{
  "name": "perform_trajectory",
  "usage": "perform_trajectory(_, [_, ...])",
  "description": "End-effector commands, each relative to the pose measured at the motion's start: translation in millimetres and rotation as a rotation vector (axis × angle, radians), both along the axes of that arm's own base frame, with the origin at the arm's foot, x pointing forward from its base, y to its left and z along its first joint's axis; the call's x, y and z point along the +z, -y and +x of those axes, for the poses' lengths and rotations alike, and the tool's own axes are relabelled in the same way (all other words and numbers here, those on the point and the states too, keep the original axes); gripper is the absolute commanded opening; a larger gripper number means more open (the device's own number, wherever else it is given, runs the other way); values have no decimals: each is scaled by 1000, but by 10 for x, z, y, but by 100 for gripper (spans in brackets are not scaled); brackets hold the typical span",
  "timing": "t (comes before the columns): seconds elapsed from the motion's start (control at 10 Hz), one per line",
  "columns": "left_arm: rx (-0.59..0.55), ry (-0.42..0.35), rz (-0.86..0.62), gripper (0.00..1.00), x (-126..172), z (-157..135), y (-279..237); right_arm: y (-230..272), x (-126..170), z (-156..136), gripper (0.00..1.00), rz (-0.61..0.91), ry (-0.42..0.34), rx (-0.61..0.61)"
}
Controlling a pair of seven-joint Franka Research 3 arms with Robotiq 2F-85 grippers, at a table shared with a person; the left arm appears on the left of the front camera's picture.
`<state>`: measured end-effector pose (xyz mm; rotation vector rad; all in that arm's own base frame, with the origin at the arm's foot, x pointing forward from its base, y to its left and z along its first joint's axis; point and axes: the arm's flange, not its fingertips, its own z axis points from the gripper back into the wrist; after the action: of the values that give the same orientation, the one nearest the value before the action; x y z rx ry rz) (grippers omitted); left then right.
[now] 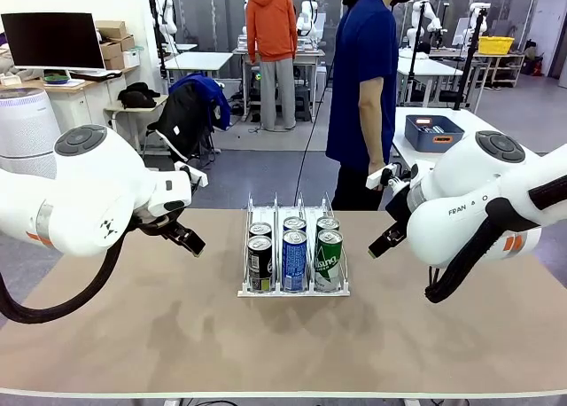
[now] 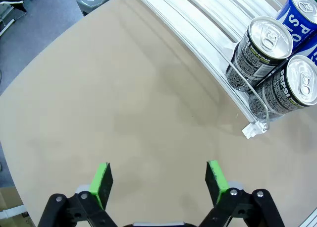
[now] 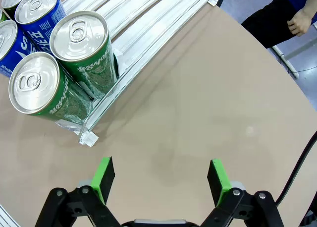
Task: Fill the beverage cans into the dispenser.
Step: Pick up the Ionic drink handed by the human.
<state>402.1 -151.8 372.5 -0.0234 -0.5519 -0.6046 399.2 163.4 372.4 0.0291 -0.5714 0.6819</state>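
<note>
While both tools hang released and empty, no can is being carried. The step in hand is therefore judged to be a pause between loads, or the close of loading.

1. Left tool [image 2: 158,175]: the jaws are spread wide with nothing between the green pads. It hovers above the bench [image 1: 133,335], left of the dispenser [image 1: 293,293] and apart from it.
2. Right tool [image 3: 161,173]: the jaws are likewise spread and nothing is gripped. It hovers above the bench to the right of the dispenser.
3. The dispenser stands midway between the left and right edges of the bench, nearer the far edge, with its front lip facing the near edge.
4. Front row, against the lip, all upright:
   - black-and-green can [image 1: 260,264] in the left lane
   - blue can [image 1: 294,261] in the middle lane
   - green can [image 1: 328,261] in the right lane
5. Second row of cans [image 1: 294,223]: one can of matching colour stands close behind each front can. All six cans in view stand in the dispenser.
6. Behind the second row, each lane runs open toward the far edge.
7. At the far edge stands a person. The person's hand [image 3: 300,22] hangs loose, and nothing is seen in it.

Next move, as a judgement: a further can must first be supplied, probably from the far side. A tool would then grasp it upright by the body and lower it into the open rear of a lane, squarely between the thin dividers and clear of the can tops.
</note>
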Motion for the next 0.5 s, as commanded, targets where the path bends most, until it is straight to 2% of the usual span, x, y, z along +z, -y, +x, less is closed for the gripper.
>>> perform_trajectory(0.0, [1,0,0,100,0,1,-3,-7,-2,-4,100,0,0,1])
perform_trajectory(0.4, [1,0,0,100,0,1,-3,-7,-2,-4,100,0,0,1])
